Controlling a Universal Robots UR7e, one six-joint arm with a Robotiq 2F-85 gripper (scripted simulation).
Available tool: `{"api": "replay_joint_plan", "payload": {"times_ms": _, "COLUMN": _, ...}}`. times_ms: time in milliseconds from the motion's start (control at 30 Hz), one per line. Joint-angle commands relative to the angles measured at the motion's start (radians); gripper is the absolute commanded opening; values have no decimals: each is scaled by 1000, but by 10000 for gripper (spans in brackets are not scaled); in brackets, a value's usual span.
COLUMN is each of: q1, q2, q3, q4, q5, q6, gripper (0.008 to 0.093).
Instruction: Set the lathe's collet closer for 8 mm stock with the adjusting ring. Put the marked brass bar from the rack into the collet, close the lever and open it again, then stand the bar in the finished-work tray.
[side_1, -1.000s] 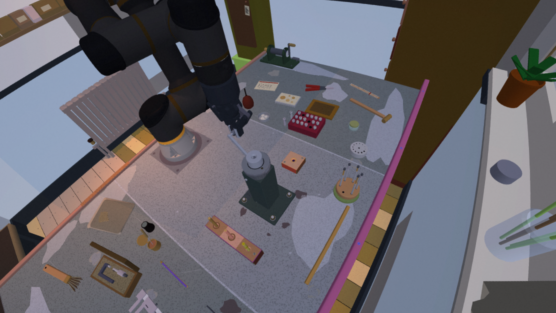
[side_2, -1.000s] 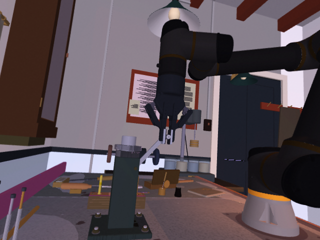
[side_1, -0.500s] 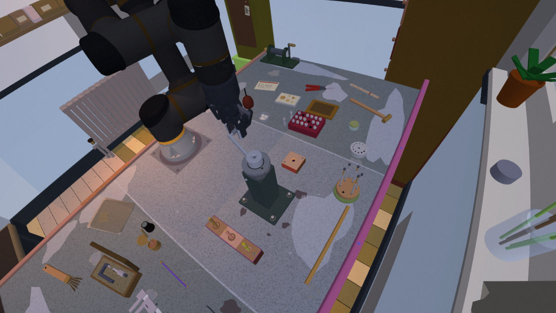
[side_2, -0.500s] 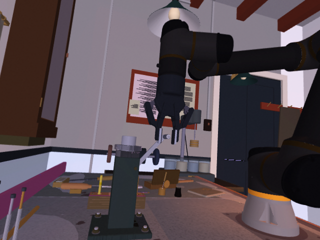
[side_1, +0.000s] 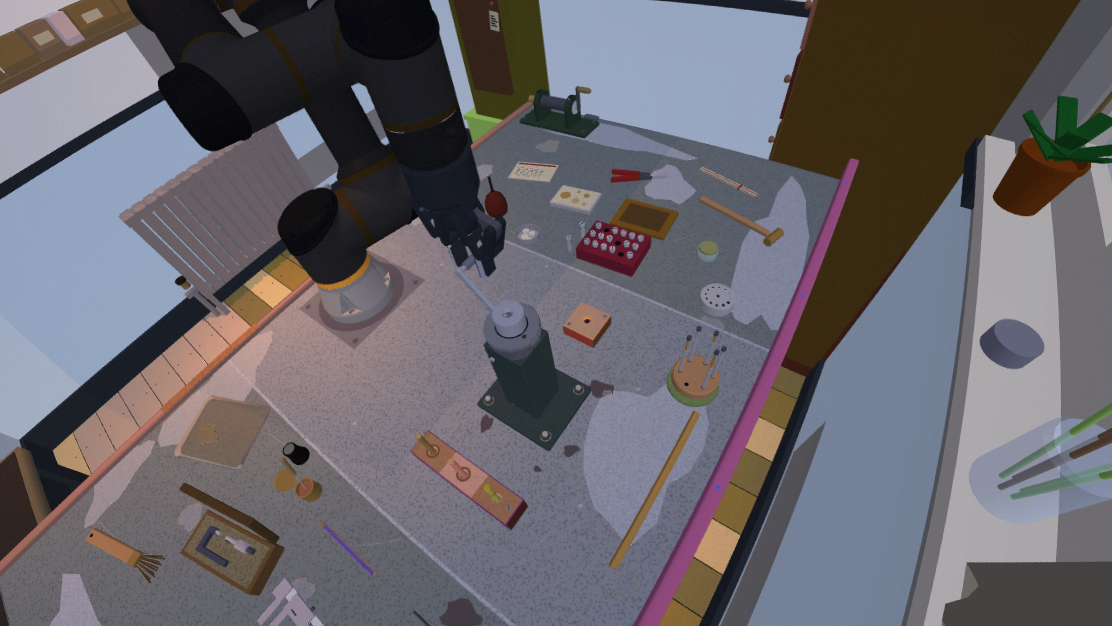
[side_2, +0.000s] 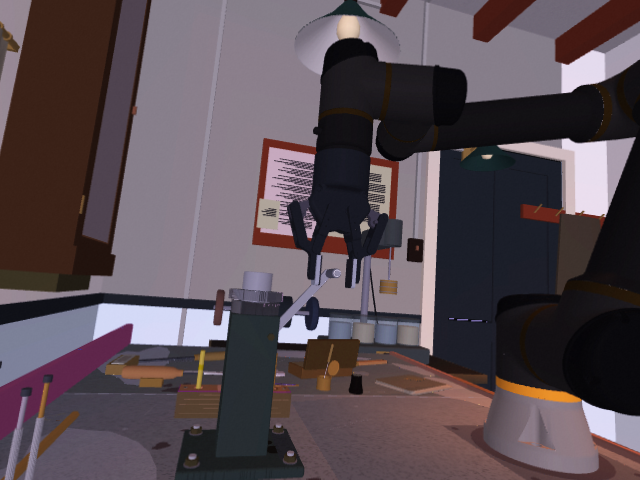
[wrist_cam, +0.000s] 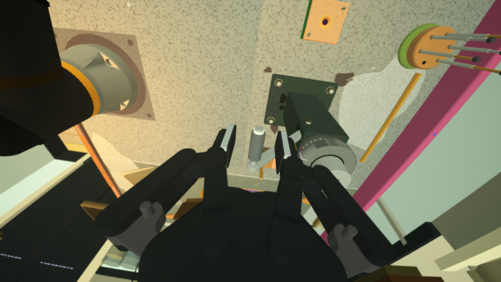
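The collet closer (side_1: 511, 323) (side_2: 257, 297) (wrist_cam: 326, 154) stands on a dark green post bolted to the middle of the bench, its grey knurled adjusting ring around the top. Its lever (side_1: 476, 289) (side_2: 305, 299) (wrist_cam: 266, 162) slants up and away from the head, ending in a short grey handle (side_2: 331, 273) (wrist_cam: 257, 142). The round holder (side_1: 694, 377) (wrist_cam: 426, 47) of thin rods stands near the pink rail. The orange finished-work tray (side_1: 587, 323) (wrist_cam: 325, 21) lies beside the closer. My gripper (side_1: 476, 257) (side_2: 332, 273) (wrist_cam: 255, 147) hangs over the lever's handle, which lies between the fingers; it is open and holds nothing.
The pink rail (side_1: 747, 404) borders the bench on the round holder's side. A long wooden rule (side_1: 655, 490) lies near it. A red block of collets (side_1: 613, 246) and a hammer (side_1: 743, 221) lie beyond the closer. The wooden rack of bars (side_1: 468, 478) lies in front of the post.
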Motion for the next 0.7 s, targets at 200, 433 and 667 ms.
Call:
{"api": "replay_joint_plan", "payload": {"times_ms": 200, "q1": 0, "q2": -7, "q3": -36, "q4": 41, "q5": 0, "q6": 0, "gripper": 480}}
{"api": "replay_joint_plan", "payload": {"times_ms": 433, "q1": 0, "q2": -13, "q3": -84, "q4": 95, "q5": 0, "q6": 0, "gripper": 480}}
{"api": "replay_joint_plan", "payload": {"times_ms": 667, "q1": 0, "q2": -14, "q3": -93, "q4": 105, "q5": 0, "q6": 0, "gripper": 480}}
